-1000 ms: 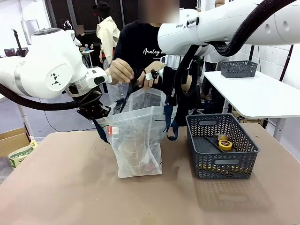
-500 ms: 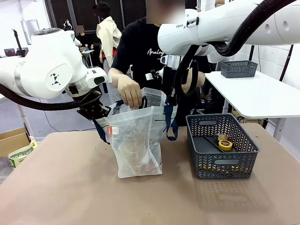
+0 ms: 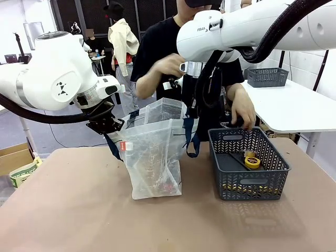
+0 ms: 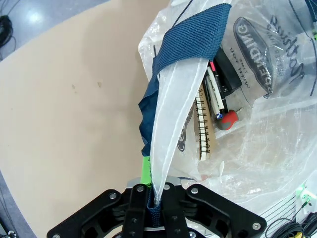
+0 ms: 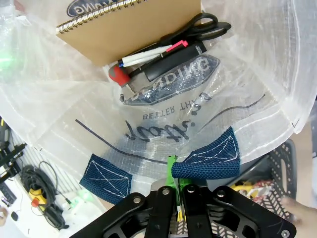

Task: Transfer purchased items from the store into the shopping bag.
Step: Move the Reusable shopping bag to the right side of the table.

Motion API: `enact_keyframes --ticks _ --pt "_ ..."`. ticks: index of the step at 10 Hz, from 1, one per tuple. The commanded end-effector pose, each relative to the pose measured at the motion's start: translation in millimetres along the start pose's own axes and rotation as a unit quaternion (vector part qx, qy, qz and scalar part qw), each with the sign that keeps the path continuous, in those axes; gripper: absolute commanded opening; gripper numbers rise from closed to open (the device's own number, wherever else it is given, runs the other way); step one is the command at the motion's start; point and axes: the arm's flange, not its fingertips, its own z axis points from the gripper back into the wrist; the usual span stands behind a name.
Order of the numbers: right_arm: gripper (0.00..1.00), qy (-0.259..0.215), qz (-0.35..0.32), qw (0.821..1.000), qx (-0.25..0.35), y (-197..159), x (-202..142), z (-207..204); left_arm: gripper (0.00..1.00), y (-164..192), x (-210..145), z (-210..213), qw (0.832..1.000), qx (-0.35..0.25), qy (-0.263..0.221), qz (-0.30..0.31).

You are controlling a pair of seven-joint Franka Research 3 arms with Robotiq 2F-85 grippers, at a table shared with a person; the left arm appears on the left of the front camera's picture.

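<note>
The shopping bag stands open mid-table, a translucent tote with navy straps. My left gripper is shut on the bag's left rim and strap; my right gripper is shut on the right rim by its navy strap. Inside the bag lie a spiral notebook, black scissors, pens and a red-tipped item. The store, a dark grey slotted basket, sits right of the bag and holds a yellow roll. One of the person's hands is at the basket's far rim.
The person stands behind the bag, the other hand raised at chest height. A white side table with a second grey basket stands back right. A cardboard box sits off the table's left edge. Bare tabletop lies in front.
The person's hand has come out of the bag and risen to the chest; the other hand has reached down to the basket's far rim. Both grippers have held still on the bag.
</note>
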Motion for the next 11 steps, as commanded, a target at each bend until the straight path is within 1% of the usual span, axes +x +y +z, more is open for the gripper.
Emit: enact_keyframes --ticks 1,11 --pt "0.0 0.001 -0.002 1.0 0.0 -0.3 -0.7 -0.6 0.0 0.5 0.2 0.8 1.0 0.003 -0.002 -0.002" --pt "0.0 0.001 -0.002 1.0 0.0 -0.3 -0.7 -0.6 0.0 0.5 0.2 0.8 1.0 0.003 -0.002 -0.002"
